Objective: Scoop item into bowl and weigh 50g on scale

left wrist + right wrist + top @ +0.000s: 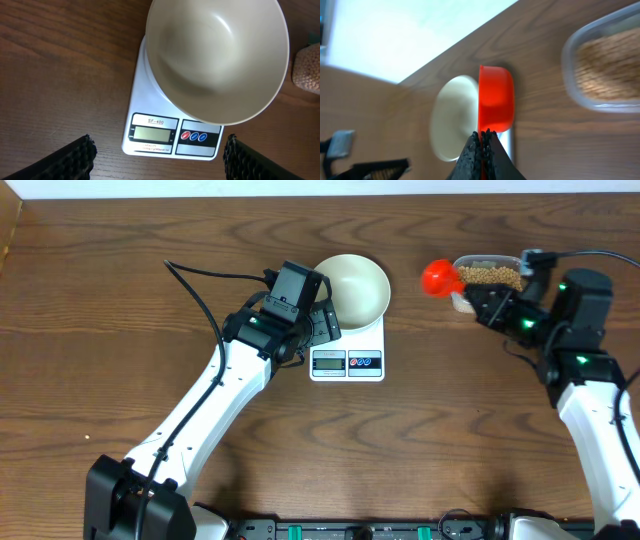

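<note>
Red scoop (495, 97) clamped in right pincer (482, 134); left pincer (160, 155) gapes wide at scale (147, 102) front edge.

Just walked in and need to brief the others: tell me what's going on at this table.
The right gripper is clamped on the handle of a red scoop, holding it between the clear tub of beans and the white bowl. The bowl sits on the scale and is empty. The left gripper hangs open by the front of the scale, holding nothing. Whether the scoop carries beans is unclear.
</note>
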`<state>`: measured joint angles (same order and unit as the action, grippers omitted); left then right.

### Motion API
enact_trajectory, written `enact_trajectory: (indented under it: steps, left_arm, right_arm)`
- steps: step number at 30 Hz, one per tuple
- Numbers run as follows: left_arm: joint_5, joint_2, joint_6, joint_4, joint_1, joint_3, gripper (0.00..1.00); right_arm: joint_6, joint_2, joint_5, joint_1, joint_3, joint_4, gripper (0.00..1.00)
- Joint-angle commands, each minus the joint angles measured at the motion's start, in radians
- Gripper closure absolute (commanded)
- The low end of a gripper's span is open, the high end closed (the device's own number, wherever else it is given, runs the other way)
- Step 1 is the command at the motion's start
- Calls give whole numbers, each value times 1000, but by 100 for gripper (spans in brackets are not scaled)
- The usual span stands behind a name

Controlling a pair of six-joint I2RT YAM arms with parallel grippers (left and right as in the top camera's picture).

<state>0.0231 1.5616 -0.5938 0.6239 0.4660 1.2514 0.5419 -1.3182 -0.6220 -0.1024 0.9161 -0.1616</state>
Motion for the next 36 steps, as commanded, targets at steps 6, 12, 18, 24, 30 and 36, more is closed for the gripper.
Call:
enact_trajectory:
  steps: [6, 12, 18, 24, 30, 36]
  left_arm:
    - [-9, 6, 17, -1, -3, 9, 16]
    - [-9, 6, 17, -1, -3, 9, 16]
    - [-9, 6, 17, -1, -2, 9, 16]
    - [-5, 6, 17, -5, 1, 9, 18]
    - [21, 6, 18, 34, 59, -13, 33]
    - [17, 6, 13, 42, 134, -66, 63]
  right_arm:
    - [-341, 27, 306, -27, 25, -90, 99]
    - [-434, 28, 476, -27, 24, -125, 99]
    - [-469, 28, 481, -27, 24, -179, 99]
    - [-480, 28, 481, -27, 25, -183, 99]
    - [-480, 28, 481, -27, 24, -187, 99]
    - [-480, 27, 481, -27, 24, -187, 99]
